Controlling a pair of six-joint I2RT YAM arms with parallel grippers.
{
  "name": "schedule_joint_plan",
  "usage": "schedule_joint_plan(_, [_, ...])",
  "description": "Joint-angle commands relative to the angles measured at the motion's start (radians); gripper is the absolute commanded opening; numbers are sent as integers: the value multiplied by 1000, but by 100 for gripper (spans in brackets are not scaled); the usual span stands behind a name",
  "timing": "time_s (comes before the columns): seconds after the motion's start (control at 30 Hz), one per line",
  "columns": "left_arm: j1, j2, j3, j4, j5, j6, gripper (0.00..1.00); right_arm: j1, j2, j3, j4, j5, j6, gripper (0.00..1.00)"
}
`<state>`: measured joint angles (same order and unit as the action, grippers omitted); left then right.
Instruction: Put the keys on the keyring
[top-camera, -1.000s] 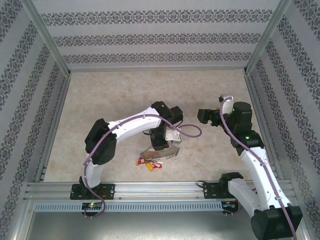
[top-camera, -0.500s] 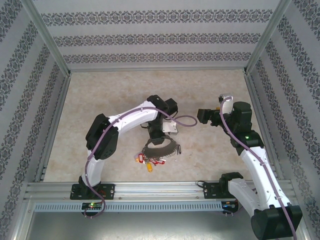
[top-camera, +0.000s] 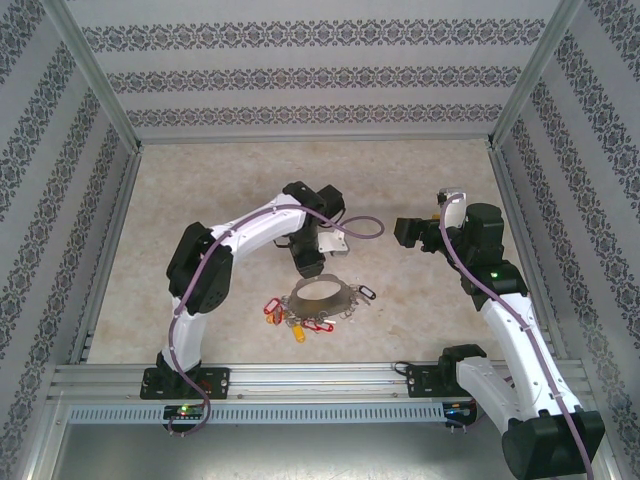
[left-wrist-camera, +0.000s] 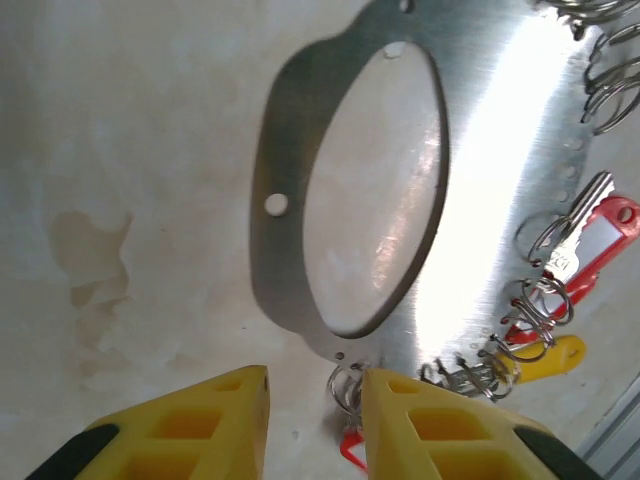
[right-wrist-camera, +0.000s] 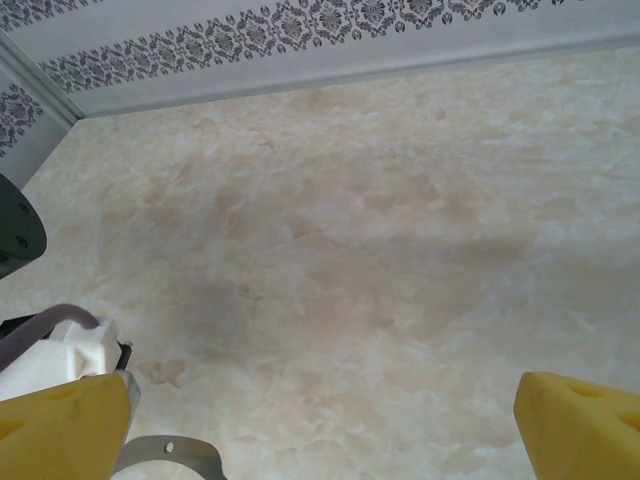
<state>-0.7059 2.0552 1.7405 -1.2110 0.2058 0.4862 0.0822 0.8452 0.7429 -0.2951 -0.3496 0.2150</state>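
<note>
On table (top-camera: 200, 190), keyring (left-wrist-camera: 500, 180) w/ tagged keys (left-wrist-camera: 595, 235), left jaws apart

The white-and-black left arm arched forward and inward, its yellow-fingered left gripper (left-wrist-camera: 313, 425) pointing down with jaws narrowly parted and nothing between them, while the right arm stood bent, its right gripper (right-wrist-camera: 320, 430) spread wide and levelled leftward.

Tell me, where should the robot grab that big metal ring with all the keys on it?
Probably the bare stretch of the keyring, on the side without small rings hanging from it. It lies flat on the table, so come straight down from above, one finger inside the hole and one outside, pinching the thin band.
</note>
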Motion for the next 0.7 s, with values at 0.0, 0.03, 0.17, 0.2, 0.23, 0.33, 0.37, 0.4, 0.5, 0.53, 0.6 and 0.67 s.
schedule_joint_plan(0.0, [22,-39,-18,38,-13,-10,33,-1,-13,-15,17,-11,21,98])
schedule_joint_plan(0.03, [26,-49,-23,47,-14,-22,34,-1,-15,-18,16,-7,23,98])
schedule_joint_plan(0.17, [60,-172,-123,177,8,-104,45,-2,-44,-46,20,41,23,98])
schedule_joint_plan(0.2, [76,-229,-165,232,26,-137,47,-2,-48,-50,20,52,24,98])
schedule_joint_plan(0.23, [90,-284,-209,281,44,-166,50,-2,-50,-53,20,59,27,98])
schedule_joint_plan(0.33, [136,-480,-371,465,61,-261,82,-3,-52,-60,27,79,38,98])
schedule_joint_plan(0.37, [148,-546,-427,529,60,-293,91,-3,-52,-64,32,92,41,98])
schedule_joint_plan(0.4, [156,-621,-493,603,45,-326,99,-4,-46,-69,39,107,45,98])
schedule_joint_plan(0.5, [170,-828,-693,820,-44,-451,100,-3,-28,-94,77,152,54,98])
schedule_joint_plan(0.53, [170,-897,-759,884,-92,-489,100,-4,-19,-109,100,175,56,98])
schedule_joint_plan(0.6, [176,-1009,-871,983,-206,-547,100,-4,-7,-132,142,234,59,98])
schedule_joint_plan(0.67, [193,-1086,-945,1032,-344,-592,100,-3,-3,-172,227,283,55,98])
